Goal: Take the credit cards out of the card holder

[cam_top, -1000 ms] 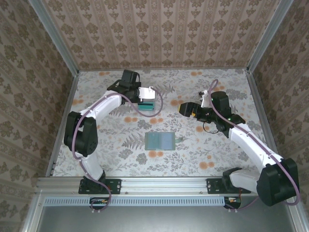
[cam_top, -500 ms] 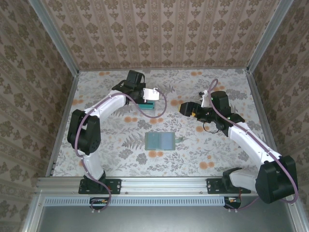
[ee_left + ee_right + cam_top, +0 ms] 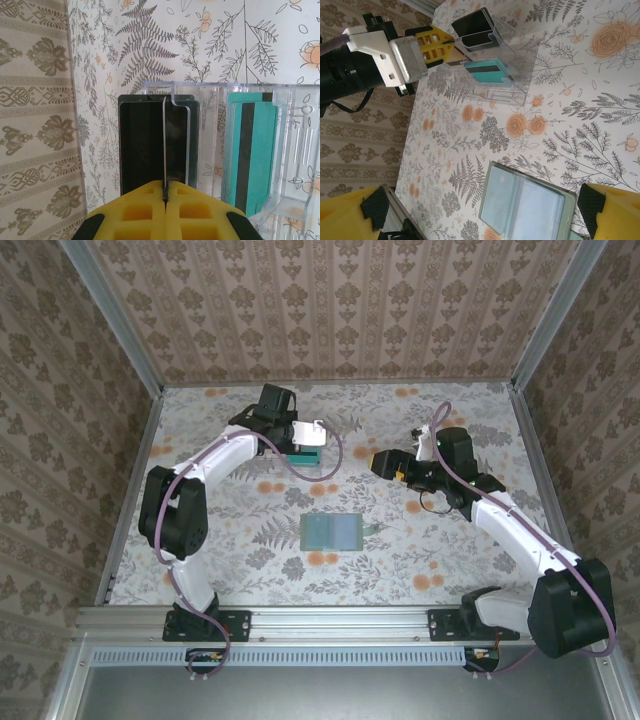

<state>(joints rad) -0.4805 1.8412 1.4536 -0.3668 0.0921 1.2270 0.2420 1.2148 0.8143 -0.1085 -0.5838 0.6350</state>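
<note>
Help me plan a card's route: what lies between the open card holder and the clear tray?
Only bare tabletop separates the card holder and the clear tray, as the right wrist and top views show.

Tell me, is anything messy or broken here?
Nothing looks broken or spilled. The clear plastic tray holds black cards and teal cards, and the soft sage-green wallet lies open flat. The left tool pinches what looks like one thin card edge-on by the black ones.

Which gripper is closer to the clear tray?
Left. The left gripper is right at the tray, shut on a card; the right gripper, open, hangs apart to its right.
</note>
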